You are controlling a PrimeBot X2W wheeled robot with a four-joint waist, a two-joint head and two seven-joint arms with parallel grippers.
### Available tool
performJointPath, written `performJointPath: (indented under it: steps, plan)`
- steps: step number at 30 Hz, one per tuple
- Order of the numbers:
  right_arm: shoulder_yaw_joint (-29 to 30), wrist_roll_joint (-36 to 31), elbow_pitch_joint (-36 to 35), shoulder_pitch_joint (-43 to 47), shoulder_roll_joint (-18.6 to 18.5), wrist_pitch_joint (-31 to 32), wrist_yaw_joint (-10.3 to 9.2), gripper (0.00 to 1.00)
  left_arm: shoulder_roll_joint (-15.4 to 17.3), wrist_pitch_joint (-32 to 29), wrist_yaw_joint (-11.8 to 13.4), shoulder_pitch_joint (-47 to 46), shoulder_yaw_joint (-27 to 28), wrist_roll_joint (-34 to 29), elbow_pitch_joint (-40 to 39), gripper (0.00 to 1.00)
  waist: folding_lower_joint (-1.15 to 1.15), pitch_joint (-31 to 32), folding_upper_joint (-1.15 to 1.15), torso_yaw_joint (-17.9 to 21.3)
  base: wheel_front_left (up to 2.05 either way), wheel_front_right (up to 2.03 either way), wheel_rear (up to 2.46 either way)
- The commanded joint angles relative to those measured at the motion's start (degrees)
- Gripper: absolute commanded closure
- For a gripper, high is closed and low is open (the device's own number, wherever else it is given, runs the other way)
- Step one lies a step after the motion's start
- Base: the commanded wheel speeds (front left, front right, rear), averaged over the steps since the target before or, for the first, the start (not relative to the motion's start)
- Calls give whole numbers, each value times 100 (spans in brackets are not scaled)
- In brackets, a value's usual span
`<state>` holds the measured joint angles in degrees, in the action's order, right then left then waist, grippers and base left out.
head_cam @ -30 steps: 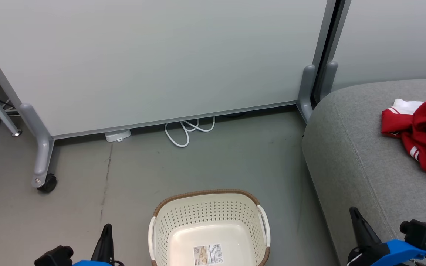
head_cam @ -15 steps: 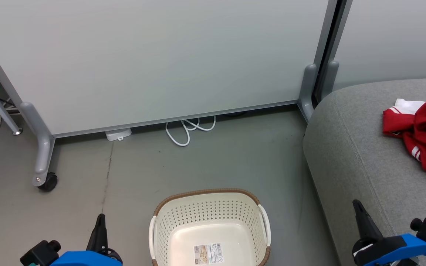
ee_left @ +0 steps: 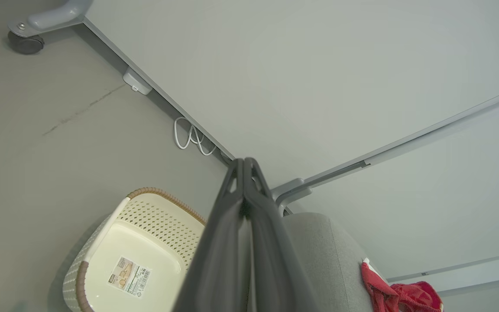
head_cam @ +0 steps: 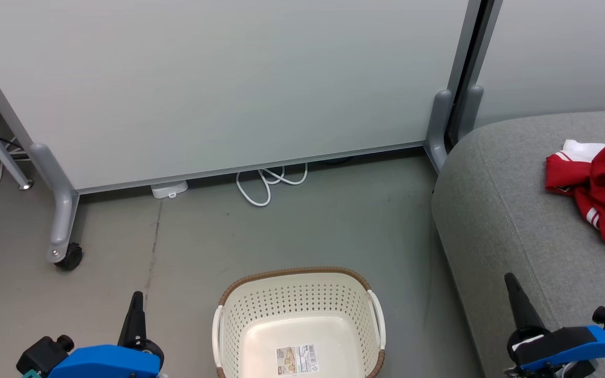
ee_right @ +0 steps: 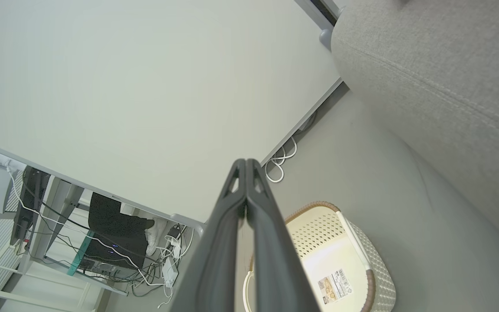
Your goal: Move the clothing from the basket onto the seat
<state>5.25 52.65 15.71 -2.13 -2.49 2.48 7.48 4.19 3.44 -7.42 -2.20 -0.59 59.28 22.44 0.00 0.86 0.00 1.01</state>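
Red clothing [head_cam: 604, 189]: lies crumpled on the grey seat [head_cam: 502, 226], toward its far edge. The view cuts its right part, so it perhaps reaches further.
Basket [head_cam: 297, 302]: stands on the floor [head_cam: 281, 231], near the seat's left edge, with a label sticker [head_cam: 295, 359] on its bottom.
My left gripper [head_cam: 135, 303]: fingers pressed together, holding nothing, above the floor left of the basket.
My right gripper [head_cam: 510, 286]: also closed and holding nothing, above the seat's near left corner.

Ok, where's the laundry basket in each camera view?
Head view: the basket sits bottom centre, on the floor.
Left wrist view: the basket is lower left.
Right wrist view: the basket is at the bottom, right of centre.
Shared landmark: the looped white cable at the foot of the partition.
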Motion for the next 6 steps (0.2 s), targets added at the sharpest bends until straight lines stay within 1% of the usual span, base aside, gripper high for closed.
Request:
performJointPath:
  steps: [1, 6]
  plan:
    - [14, 158, -84, -159, -33, 19, 2, 100, 13, -43, -5, -149, 59, 130, -99, 100, 0, -1, 0, -1, 0, 0, 0]
    - [25, 501, -95, -189, -36, 53, 2, 100, 1, -132, -5, -178, 121, 414, -169, 100, 0, -8, 0, -8, 0, 0, 0]
